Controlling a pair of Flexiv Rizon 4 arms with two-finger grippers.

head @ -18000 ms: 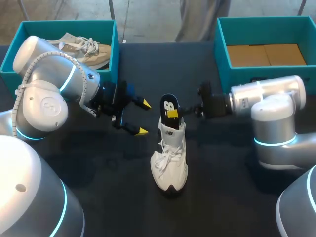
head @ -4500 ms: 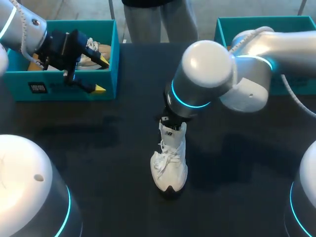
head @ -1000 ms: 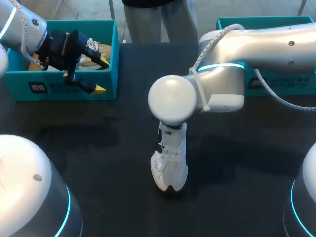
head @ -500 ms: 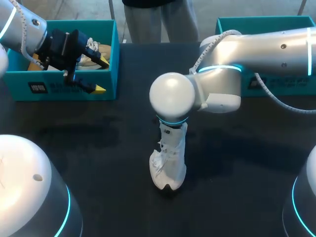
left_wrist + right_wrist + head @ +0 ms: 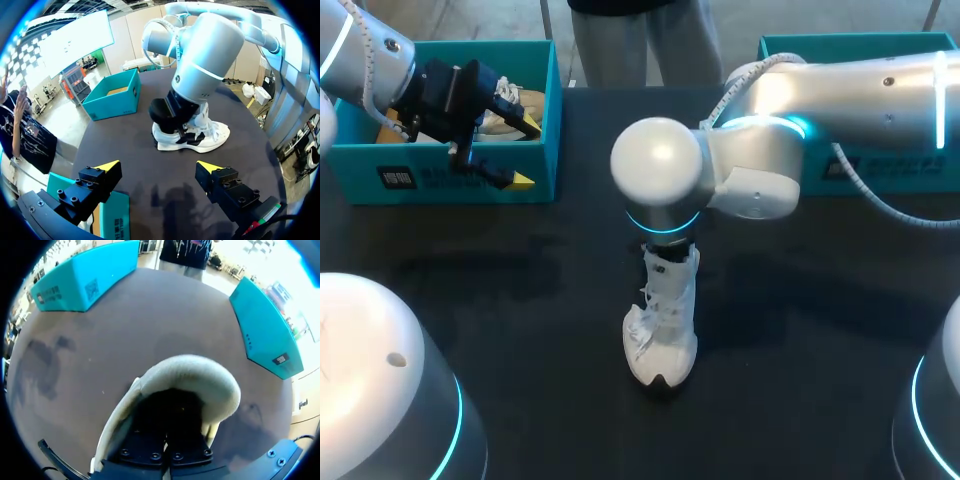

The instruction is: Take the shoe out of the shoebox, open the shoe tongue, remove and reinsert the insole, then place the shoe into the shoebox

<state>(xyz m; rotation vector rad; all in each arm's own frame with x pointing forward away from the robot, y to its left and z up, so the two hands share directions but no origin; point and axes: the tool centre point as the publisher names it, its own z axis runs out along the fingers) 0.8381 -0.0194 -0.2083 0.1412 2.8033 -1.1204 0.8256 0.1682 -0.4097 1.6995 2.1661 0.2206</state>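
1. The left arm [image 5: 365, 55] comes in at the far corner. The left gripper [image 5: 523, 152] hangs at the front wall of the left shoebox [image 5: 355, 175], one yellow tip above the box's inside and the other outside the wall.
2. Its jaws stand wide apart with nothing between them.
3. The right arm [image 5: 840, 85] reaches past the middle of the table [image 5: 520, 300], bends at a round joint and drops straight down, so that the right gripper [image 5: 167, 440] is sunk in the opening of the white shoe [image 5: 662, 330].
4. The shoe stands on its sole on the table, outside both boxes. It is well ahead of the left gripper's open jaws and directly around the right gripper.
5. The right gripper's yellow tips are hidden in every view, but it is closed; I cannot tell whether it holds anything.
6. The right arm covers much of the right shoebox [image 5: 895, 165] and the shoe's heel in the head view.
7. The right wrist view alone looks into the shoe: a pale padded collar around a dark inside.
8. The head view shows the beige shoe [image 5: 510, 100] in the left shoebox, just beside the left gripper's farther tip.
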